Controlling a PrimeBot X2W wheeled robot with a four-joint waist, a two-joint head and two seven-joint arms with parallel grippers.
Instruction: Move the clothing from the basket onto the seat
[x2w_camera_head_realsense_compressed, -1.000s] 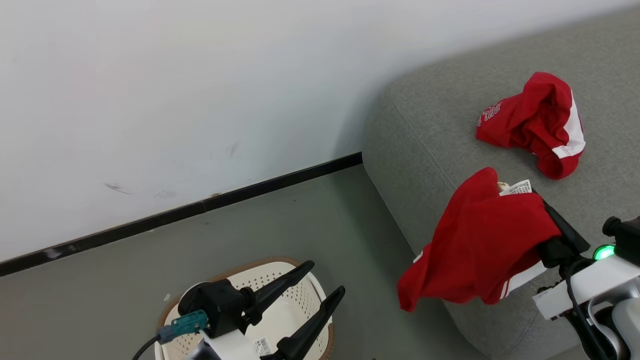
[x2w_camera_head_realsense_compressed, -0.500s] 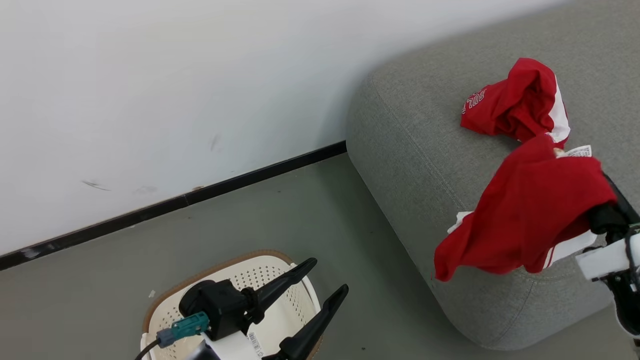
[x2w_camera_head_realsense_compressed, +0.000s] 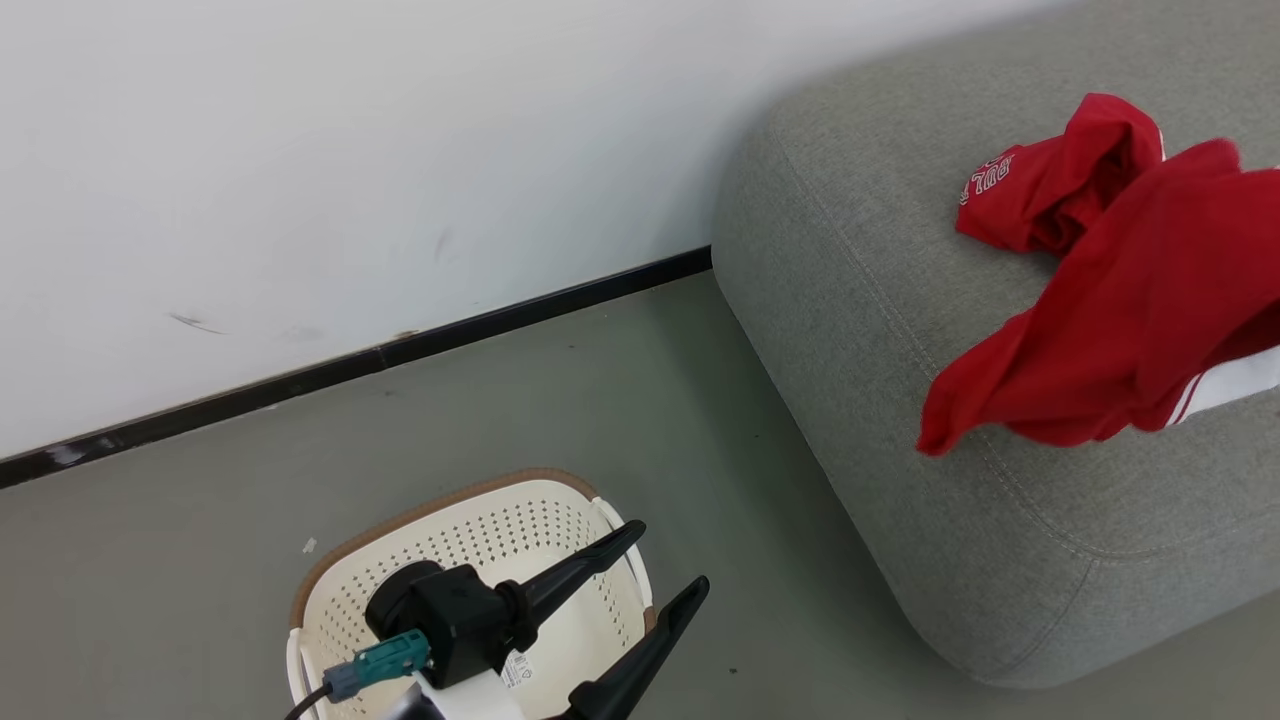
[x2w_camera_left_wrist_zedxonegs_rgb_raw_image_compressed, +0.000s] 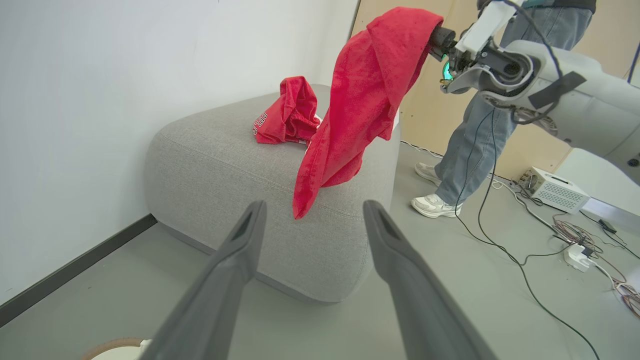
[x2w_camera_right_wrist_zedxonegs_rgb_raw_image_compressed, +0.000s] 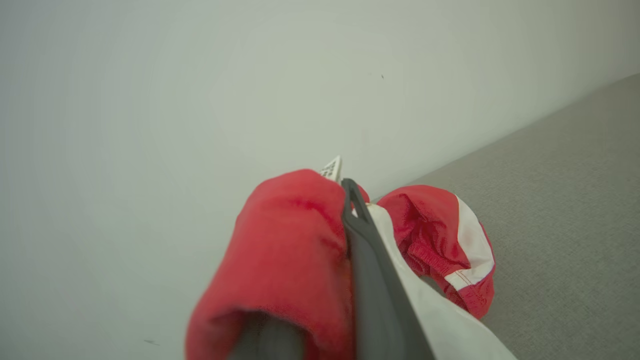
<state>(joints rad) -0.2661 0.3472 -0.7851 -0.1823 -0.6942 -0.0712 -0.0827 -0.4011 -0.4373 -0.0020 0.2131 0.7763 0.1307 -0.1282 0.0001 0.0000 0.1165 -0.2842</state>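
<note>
Clothing of bright red soft fabric sat in two spots. In the head view the piece with white lettering (x2w_camera_head_realsense_compressed: 1040, 190) lay crumpled on the large grey woven-fabric seat (x2w_camera_head_realsense_compressed: 870, 330). The striped, white-trimmed piece (x2w_camera_head_realsense_compressed: 1120, 320), which a second before draped off the seat's front edge, now hung over its top beside the first, so only the release seemed left. The left end effector (x2w_camera_head_realsense_compressed: 672, 553) hovered spread wide and unloaded above the cream-white perforated plastic basket (x2w_camera_head_realsense_compressed: 470, 525). The left wrist view added the right end effector (x2w_camera_left_wrist_zedxonegs_rgb_raw_image_compressed: 436, 37) holding that garment aloft, its lower tip near the cushion (touching or not, I could not tell), and a person's legs (x2w_camera_left_wrist_zedxonegs_rgb_raw_image_compressed: 465, 135) beyond. The right wrist view showed the grip: one dark finger (x2w_camera_right_wrist_zedxonegs_rgb_raw_image_compressed: 365, 250) clamped over the white trim, with fabric wrapped round the other.
</note>
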